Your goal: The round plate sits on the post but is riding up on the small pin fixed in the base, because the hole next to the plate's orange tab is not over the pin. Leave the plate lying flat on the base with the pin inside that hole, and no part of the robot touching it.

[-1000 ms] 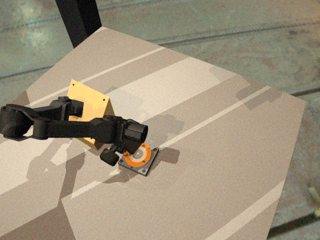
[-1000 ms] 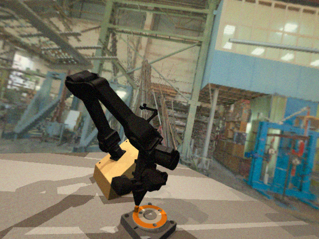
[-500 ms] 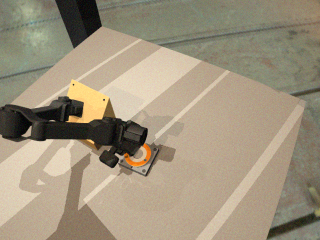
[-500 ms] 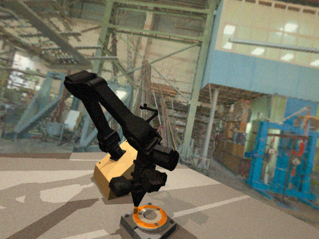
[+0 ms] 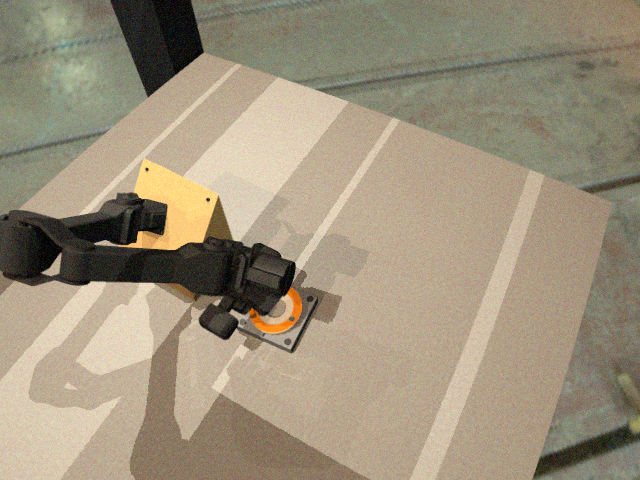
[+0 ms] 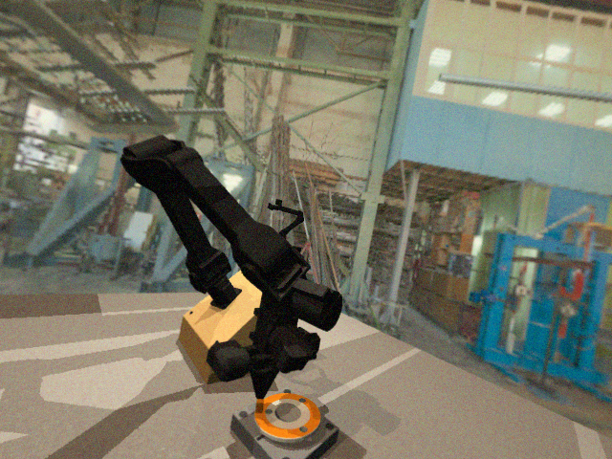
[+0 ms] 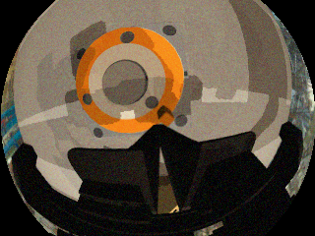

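The round plate (image 5: 273, 328) (image 6: 286, 434) (image 7: 83, 79) has an orange outer ring and a pale inner ring. It sits around the post (image 6: 287, 413) (image 7: 125, 82) on the square grey base (image 5: 297, 335) (image 6: 296, 448) (image 7: 178, 43). Its orange tab (image 6: 259, 405) (image 7: 165, 113) stands up at the side nearest my fingers. The hole (image 6: 268, 410) (image 7: 152, 102) next to the tab looks dark; no pin shows. Whether the plate lies fully flat is unclear. My gripper (image 6: 259, 396) (image 7: 157, 129) is shut and empty, pointing down with its tips close at the tab. Contact cannot be told.
A yellow box with a sloped face (image 5: 178, 186) (image 6: 217, 328) stands behind the base, beside the arm. In the top view the arm reaches in from the left and partly covers the plate. Shadows of the arm fall across the striped table (image 5: 413, 258).
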### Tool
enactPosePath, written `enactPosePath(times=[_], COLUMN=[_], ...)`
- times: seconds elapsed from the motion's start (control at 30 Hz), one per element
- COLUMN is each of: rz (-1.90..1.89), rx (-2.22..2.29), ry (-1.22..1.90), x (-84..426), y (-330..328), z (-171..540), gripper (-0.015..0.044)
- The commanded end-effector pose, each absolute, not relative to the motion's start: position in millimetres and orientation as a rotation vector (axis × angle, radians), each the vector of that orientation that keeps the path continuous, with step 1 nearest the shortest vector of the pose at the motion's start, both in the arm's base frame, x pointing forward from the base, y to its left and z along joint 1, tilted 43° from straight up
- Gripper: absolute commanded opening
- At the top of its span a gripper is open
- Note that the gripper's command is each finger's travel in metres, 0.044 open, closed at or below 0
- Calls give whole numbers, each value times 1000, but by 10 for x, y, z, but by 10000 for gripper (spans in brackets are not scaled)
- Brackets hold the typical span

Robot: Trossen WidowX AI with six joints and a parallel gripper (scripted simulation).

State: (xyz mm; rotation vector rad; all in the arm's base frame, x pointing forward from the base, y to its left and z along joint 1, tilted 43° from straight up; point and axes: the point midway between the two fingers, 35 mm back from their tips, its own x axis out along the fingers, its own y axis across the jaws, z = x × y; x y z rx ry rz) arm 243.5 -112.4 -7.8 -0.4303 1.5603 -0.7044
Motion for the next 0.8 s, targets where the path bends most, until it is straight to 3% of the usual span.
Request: enactPosePath(times=[0.0, 0.77], rz=[-732, -732], rx=[-435, -435], ry=[1542, 1541], x=[2474, 2537], y=[-1192, -1248], z=[-34, 7], gripper=[0, 0])
